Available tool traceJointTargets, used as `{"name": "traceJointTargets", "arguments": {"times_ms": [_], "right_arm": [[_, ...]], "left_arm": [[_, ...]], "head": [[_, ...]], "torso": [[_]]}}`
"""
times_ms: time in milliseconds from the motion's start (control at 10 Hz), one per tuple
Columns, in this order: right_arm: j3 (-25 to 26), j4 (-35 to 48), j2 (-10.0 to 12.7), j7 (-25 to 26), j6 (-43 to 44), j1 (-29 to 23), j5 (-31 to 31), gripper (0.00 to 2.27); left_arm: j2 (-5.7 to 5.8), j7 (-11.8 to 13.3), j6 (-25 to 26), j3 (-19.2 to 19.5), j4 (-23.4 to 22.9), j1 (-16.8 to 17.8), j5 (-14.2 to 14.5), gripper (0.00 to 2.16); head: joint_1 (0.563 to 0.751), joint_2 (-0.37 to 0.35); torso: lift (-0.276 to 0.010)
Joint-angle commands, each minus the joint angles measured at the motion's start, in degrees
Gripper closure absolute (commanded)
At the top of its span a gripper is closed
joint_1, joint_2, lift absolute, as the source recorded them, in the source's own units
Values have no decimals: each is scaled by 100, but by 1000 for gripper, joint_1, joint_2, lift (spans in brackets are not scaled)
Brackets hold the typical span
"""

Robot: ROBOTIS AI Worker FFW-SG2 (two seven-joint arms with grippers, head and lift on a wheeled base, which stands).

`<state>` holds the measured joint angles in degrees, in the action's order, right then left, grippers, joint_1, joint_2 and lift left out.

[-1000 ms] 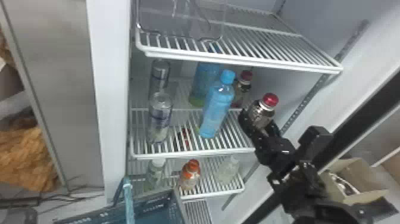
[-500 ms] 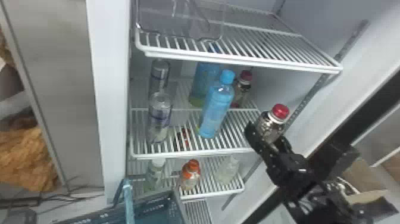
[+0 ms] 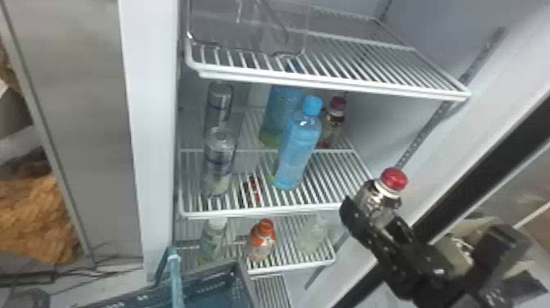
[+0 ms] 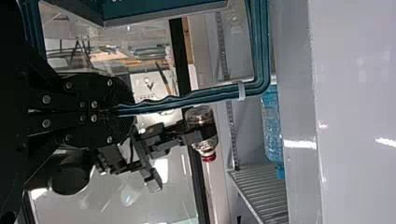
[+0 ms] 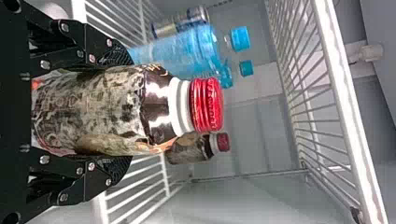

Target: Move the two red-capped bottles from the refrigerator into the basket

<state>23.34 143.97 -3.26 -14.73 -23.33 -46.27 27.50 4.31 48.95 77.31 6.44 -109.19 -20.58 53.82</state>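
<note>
- Right gripper (image 5: pixel 126 112): I read its fingers as parted to the width of the first red-capped bottle (image 5: pixel 102 109), one on each side of the body.
- Bottle alignment: it lies along the fingers, base toward the palm, neck and red cap past the fingertips. This probably gives the pads a long, stable hold.
- Left gripper (image 4: pixel 114 109): fingers closed on the basket handle (image 4: pixel 201 97), presumably to steady the basket (image 3: pixel 213 288) near the refrigerator opening for a short transfer.
- Second red-capped bottle (image 3: pixel 333 123): standing on the middle shelf (image 3: pixel 262 213), behind the front blue bottle (image 3: pixel 296 147). I would approach from the right to avoid knocking it.
- Current step, as I judge it: carry the first bottle to the basket. Neither bottle is delivered. Allow for the handle, which could catch the bottle.
</note>
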Motion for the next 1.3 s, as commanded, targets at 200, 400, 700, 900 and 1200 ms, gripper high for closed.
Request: {"name": "traceJointTargets", "arguments": {"times_ms": [200, 400, 700, 900, 1200], "right_arm": [[191, 727, 53, -434, -985, -758, 175, 1274], [363, 657, 167, -996, -1674, -660, -99, 1274], [363, 38, 238, -1761, -2223, -41, -407, 1274], [123, -159, 132, -1875, -2363, 156, -282, 1274], [-426, -665, -52, -2042, -2405, 465, 175, 1274]], "left_arm": [[0, 0, -11, 7, 0, 19, -1, 1202], [0, -17, -11, 7, 0, 33, -1, 1202], [9, -35, -25, -16, 0, 76, -1, 1202], [9, -61, -25, -85, 14, 76, -1, 1202], [27, -70, -39, -130, 42, 146, 11, 1202]], "head": [[695, -350], [695, -350], [695, -350], [695, -350], [695, -350]], "torso": [[0], [0], [0], [0], [0]]}}
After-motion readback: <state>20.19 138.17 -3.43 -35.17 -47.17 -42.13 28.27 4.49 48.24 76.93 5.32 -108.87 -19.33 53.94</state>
